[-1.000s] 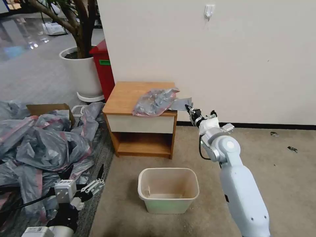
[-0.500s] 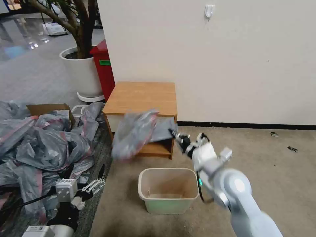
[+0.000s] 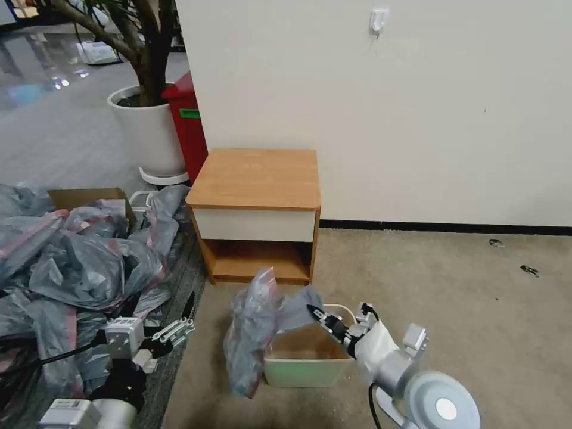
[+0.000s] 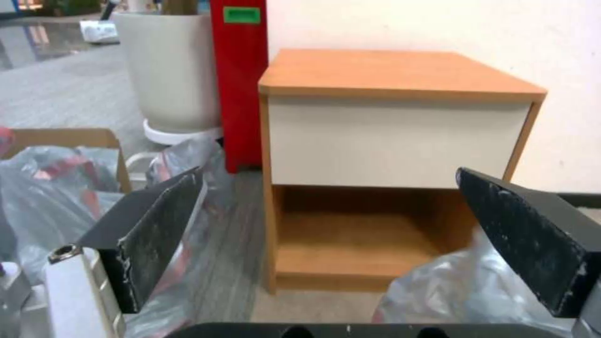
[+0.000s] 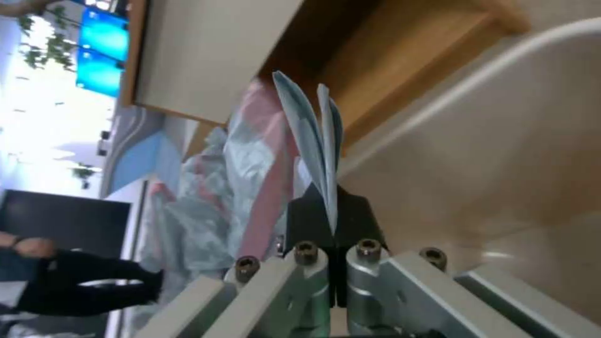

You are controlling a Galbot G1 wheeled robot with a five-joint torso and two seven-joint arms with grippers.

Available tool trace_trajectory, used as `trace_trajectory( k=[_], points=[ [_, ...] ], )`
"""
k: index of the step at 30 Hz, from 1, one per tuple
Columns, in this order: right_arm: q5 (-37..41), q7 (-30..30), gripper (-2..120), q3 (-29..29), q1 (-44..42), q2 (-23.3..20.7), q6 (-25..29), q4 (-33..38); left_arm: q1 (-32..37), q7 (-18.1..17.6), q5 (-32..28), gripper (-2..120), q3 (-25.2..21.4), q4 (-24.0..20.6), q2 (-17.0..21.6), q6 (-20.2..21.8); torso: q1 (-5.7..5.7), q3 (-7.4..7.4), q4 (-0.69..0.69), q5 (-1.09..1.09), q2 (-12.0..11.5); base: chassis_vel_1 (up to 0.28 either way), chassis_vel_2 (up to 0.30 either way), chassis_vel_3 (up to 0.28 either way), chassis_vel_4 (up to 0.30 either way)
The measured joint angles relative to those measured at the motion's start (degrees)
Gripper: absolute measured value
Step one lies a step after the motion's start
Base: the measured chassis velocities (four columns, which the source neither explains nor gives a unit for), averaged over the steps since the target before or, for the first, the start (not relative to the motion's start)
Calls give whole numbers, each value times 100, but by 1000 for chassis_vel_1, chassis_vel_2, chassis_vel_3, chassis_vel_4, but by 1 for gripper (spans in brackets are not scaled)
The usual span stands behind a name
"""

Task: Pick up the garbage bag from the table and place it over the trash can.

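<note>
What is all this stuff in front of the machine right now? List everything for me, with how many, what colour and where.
garbage bag: one, translucent grey with pinkish band, hanging over the trash can's left side, pinched in the right tool
trash can: one, cream-beige with greenish base, on the carpet before the table
table: one, orange-brown top, white drawer front, open shelf, against the wall
heap of bags: many, grey and pink, on the floor at left
cardboard box: one, brown, behind the heap
red bin: one, red, left of the table
planter pot: one, white, holding a tree, beside the red bin
right tool: one, black fingers, shut on the bag above the can
left tool: one, open, low at left near the heap
</note>
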Motion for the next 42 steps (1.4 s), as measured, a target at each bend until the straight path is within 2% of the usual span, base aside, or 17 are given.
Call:
trace_trajectory(
  k=[8, 10, 12, 15, 16, 19, 20, 24, 25, 26, 29, 30, 34, 37, 39, 42],
  points=[
    [-473, -294, 2, 172, -512, 53, 2, 87, -53, -23, -119, 100, 13, 0, 29, 40, 0, 0, 0, 0, 0, 0, 0, 0, 0],
    [-487, -329, 15, 236, -636, 121, -110, 145, -80, -34, -184, 100, 23, 0, 47, 76, 0, 0, 0, -1, 0, 0, 0, 0, 0],
    [-490, -344, 18, 270, -684, 146, -143, 168, -90, -41, -212, 100, 29, 0, 56, 94, 0, 0, 0, 0, 0, 0, 0, 0, 0],
    [-556, -344, 33, 502, -840, 130, -165, 268, -96, -47, -232, 100, 35, 0, 63, 106, 0, 0, 0, 0, 0, 0, 0, 0, 0],
    [-556, -344, 33, 502, -840, 130, -165, 268, -96, -47, -232, 100, 35, 0, 63, 106, 0, 0, 0, 0, 0, 0, 0, 0, 0],
    [-908, -306, 47, 690, -1004, 38, -174, 381, -150, -62, -303, 100, 86, 0, 108, 237, 0, 0, 0, 0, 0, 0, 0, 0, 0],
    [-908, -306, 47, 690, -1004, 38, -174, 381, -150, -62, -303, 100, 86, 0, 108, 237, 0, 0, 0, 0, 0, 0, 0, 0, 0],
    [-1188, -187, 65, 838, -1194, 35, -222, 694, -161, -68, -319, 100, 98, 0, 119, 272, 0, 0, 0, 0, 0, 0, 0, 0, 0],
    [-1188, -187, 65, 838, -1194, 35, -222, 694, -161, -68, -319, 100, 98, 0, 119, 272, 0, 0, 0, 0, 0, 0, 0, 0, 0],
    [-1201, -131, 70, 871, -1226, 67, -238, 805, -169, -73, -322, 100, 106, 0, 126, 299, 0, 0, 1, 0, 0, 0, 0, 0, 0],
    [-1290, -74, 84, 949, -1305, 168, -256, 1032, -303, -124, -345, 100, 256, 0, 318, 628, 0, 0, 0, -1, 0, 0, 0, 0, 0],
    [-1290, -74, 84, 949, -1305, 168, -256, 1032, -303, -124, -345, 100, 256, 0, 318, 628, 0, 0, 0, -1, 0, 0, 0, 0, 0],
    [-1545, -50, 99, 1013, -1423, 301, -258, 1223, -508, -183, -329, 100, 478, 0, 571, 932, 0, 0, 0, 0, 0, 0, 0, 0, 0],
    [-1655, -53, 100, 1018, -1449, 359, -253, 1245, -613, -217, -299, 100, 605, 0, 679, 1114, 0, 0, 0, -1, 0, 0, 0, 0, 0],
    [-1759, -57, 100, 1020, -1457, 454, -242, 1247, -814, -373, -241, 100, 841, 3, 867, 1484, 0, 0, 1, 0, 0, 0, 0, 0, 0],
    [-1834, -65, 100, 1022, -1462, 523, -236, 1236, -989, -515, -229, 100, 1072, 119, 998, 1593, 0, 0, 0, 0, 0, 0, 0, 0, 0]
  ],
)
